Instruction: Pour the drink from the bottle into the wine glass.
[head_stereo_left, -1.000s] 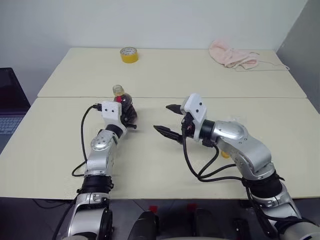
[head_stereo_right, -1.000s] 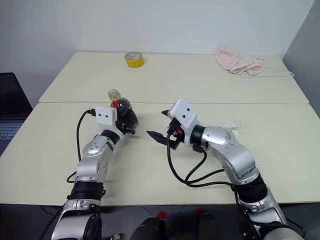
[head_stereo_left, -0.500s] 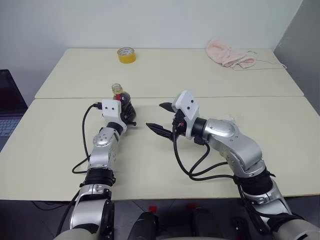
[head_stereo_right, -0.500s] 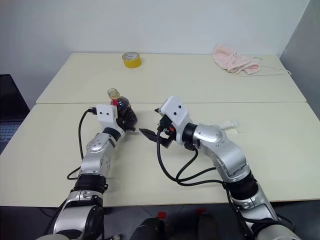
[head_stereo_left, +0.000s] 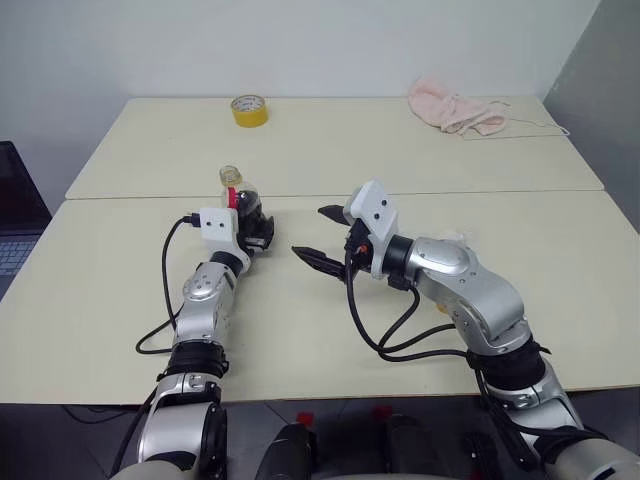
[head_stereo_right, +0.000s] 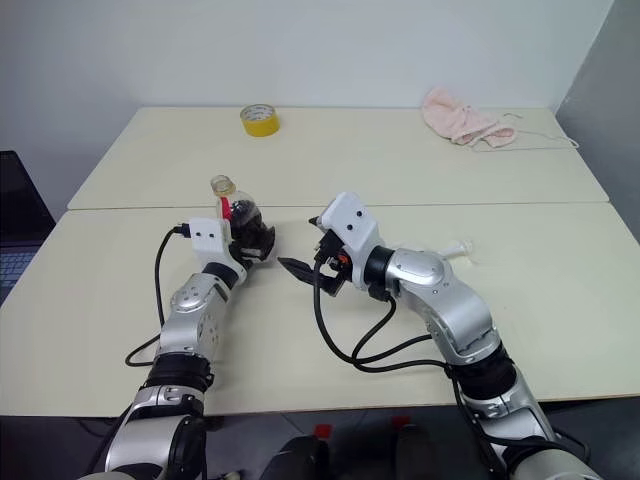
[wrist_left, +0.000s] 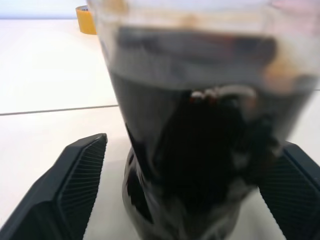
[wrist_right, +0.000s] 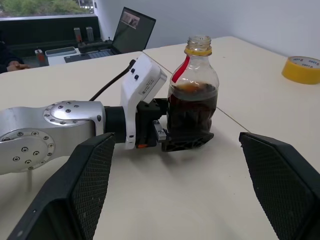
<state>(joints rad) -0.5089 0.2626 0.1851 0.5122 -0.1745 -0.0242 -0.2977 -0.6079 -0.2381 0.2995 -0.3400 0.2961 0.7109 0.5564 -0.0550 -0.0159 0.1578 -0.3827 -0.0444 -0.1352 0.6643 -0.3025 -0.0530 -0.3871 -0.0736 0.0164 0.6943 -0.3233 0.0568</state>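
Two black-fingered grippers are hovering over the pale cream table (head_stereo_left: 120, 290). The left gripper (head_stereo_left: 257, 229) is standing wide open around the small clear plastic bottle (head_stereo_left: 243, 205), its ribbed fingers (wrist_left: 75, 187) sitting apart from the bottle's sides with bare table showing in the gap on at least one side; it is gripping nothing. That bottle is standing upright on the table, right between those fingers, near the seam where the two tabletops are meeting. Its neck is showing an open mouth with a yellow ring and a red mark below it. The dark brown, almost black drink (wrist_right: 191, 107) is filling roughly the lower half of it. The right gripper (head_stereo_left: 322, 238) is hanging just beside the bottle, pointing toward it, its fingers spread wide and holding nothing. A yellow tape roll (head_stereo_left: 248, 110) and a crumpled pink cloth (head_stereo_left: 450, 108) are lying on the far tabletop.
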